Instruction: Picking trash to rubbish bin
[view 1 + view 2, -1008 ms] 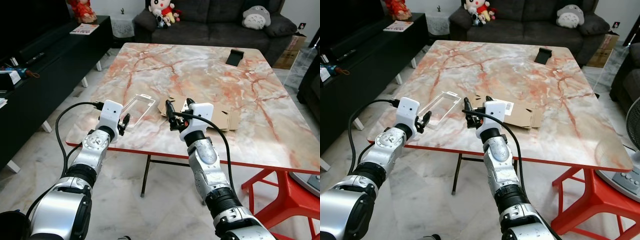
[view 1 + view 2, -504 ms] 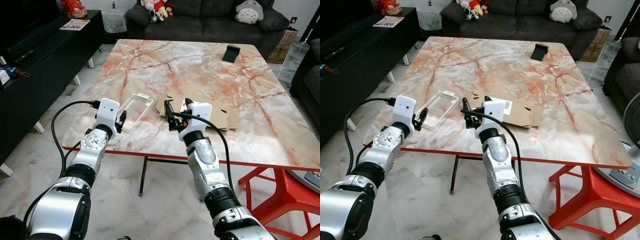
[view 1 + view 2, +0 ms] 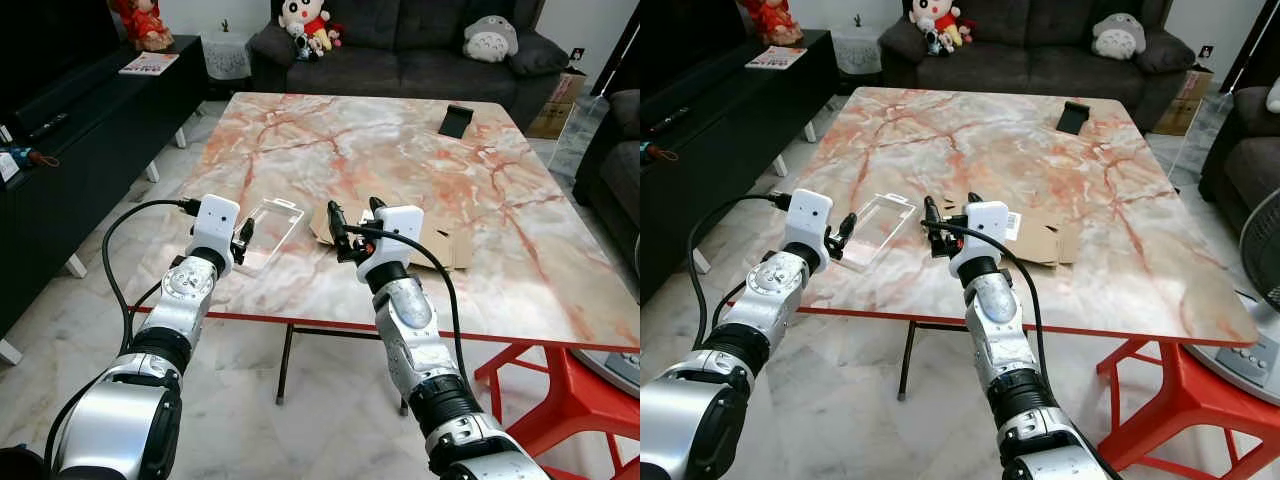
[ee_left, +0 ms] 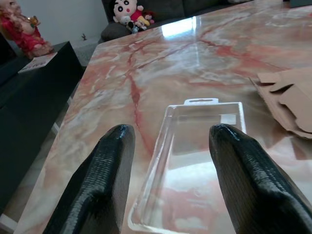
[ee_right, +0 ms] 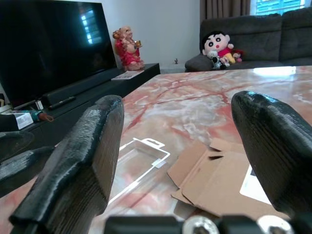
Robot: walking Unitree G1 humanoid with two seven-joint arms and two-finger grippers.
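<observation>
Large square table of pink-and-white veined marble with a red edge [image 3: 520, 200], sofa beyond it, black TV bench on the robot's left. Over the last second the whole head view has shifted: table and sofa sit differently in frame, so the camera moved, not the objects. Relative to the tabletop, both pieces of trash lie where they lay a second ago.

Flattened brown cardboard box with a white barcode label [image 3: 440, 240] lies near the table's front edge, just beyond the right gripper [image 3: 353, 222]. Clear plastic blister tray with a hang tab [image 3: 268, 220] lies just to its left, apart from it, directly ahead of the left gripper [image 3: 243, 240].

Left gripper: fingers spread wide, empty, lined up on the tray's near end without touching it. Right gripper: fingers also wide apart, nothing between them, raised above the cardboard's left corner.

Judgement: approach is not done, no grasp yet. The tray looks the first pick; thin and slippery, it may skid when pinched.
</observation>
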